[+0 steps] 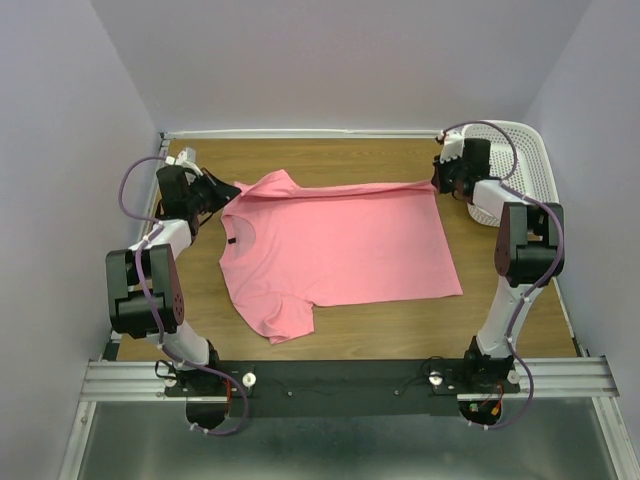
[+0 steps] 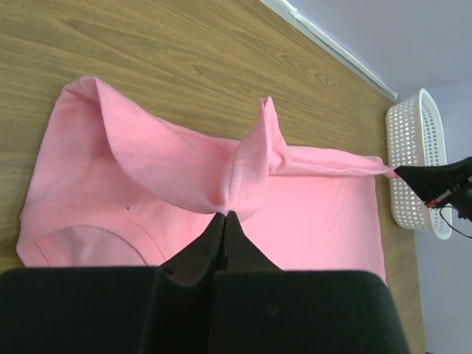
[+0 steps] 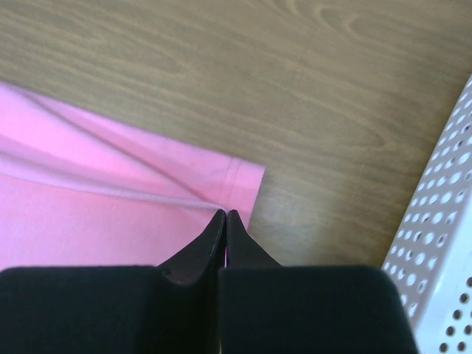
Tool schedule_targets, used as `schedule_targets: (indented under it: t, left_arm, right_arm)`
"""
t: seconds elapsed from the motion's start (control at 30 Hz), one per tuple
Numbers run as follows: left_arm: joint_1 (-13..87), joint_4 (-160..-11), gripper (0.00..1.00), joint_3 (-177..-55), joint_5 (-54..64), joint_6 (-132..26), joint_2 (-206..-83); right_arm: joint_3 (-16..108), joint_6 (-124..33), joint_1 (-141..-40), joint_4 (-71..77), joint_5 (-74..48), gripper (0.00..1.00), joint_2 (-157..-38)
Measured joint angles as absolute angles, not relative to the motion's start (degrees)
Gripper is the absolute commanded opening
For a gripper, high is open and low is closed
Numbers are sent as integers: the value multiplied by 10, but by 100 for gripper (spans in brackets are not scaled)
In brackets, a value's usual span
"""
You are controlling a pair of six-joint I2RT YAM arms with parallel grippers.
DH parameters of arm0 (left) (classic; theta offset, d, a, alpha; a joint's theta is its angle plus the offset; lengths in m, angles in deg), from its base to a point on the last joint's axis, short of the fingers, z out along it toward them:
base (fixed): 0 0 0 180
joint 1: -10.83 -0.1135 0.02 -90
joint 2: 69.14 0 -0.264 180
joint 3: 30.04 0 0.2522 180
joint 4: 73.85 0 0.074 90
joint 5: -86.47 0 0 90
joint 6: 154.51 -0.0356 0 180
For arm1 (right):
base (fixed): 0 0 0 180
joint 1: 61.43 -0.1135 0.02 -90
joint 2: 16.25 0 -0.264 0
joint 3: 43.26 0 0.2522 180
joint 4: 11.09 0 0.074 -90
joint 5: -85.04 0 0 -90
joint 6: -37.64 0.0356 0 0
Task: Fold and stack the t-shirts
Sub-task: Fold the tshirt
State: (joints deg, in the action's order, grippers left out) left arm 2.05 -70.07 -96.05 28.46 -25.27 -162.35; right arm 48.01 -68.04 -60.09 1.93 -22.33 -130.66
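One salmon-pink t-shirt lies spread on the wooden table, neck to the left, hem to the right. My left gripper is shut on the shirt's far shoulder and lifts it, so the cloth bunches up at the fingertips. My right gripper is shut on the shirt's far hem corner. The far edge is pulled taut between the two grippers. The near sleeve lies flat.
A white perforated plastic basket stands at the far right, just behind the right arm; it also shows in the left wrist view and the right wrist view. Bare wood lies in front of the shirt.
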Motion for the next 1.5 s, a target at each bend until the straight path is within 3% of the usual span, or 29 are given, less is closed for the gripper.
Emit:
schedule_targets:
  t: [0.2,0.37,0.63,0.9,0.97,1.1,1.3,1.47,1.5]
  left_arm:
    - [21,-701,0,-943,285,-252,-1621]
    - [21,-701,0,-930,285,-252,-1618]
    - [21,-701,0,-909,285,-252,-1598]
    - [21,-702,1,-882,285,-253,-1583]
    - [21,-702,5,-872,285,-254,-1577]
    - [21,-705,26,-852,285,-258,-1572]
    - [21,-722,33,-814,291,-259,-1565]
    - [21,-761,48,-792,279,-280,-1485]
    - [21,-763,58,-793,277,-285,-1464]
  right_arm:
    - [442,-697,-601,27,-221,39,-1289]
    - [421,-705,-599,29,-220,52,-1248]
    - [412,-700,-598,41,-256,54,-1166]
    - [410,-687,-598,68,-301,55,-1157]
    - [410,-687,-598,75,-311,55,-1157]
    - [410,-686,-598,87,-326,55,-1157]
    - [410,-684,-598,94,-339,55,-1157]
    - [410,-687,-600,106,-357,57,-1157]
    - [411,-691,-602,115,-368,58,-1157]
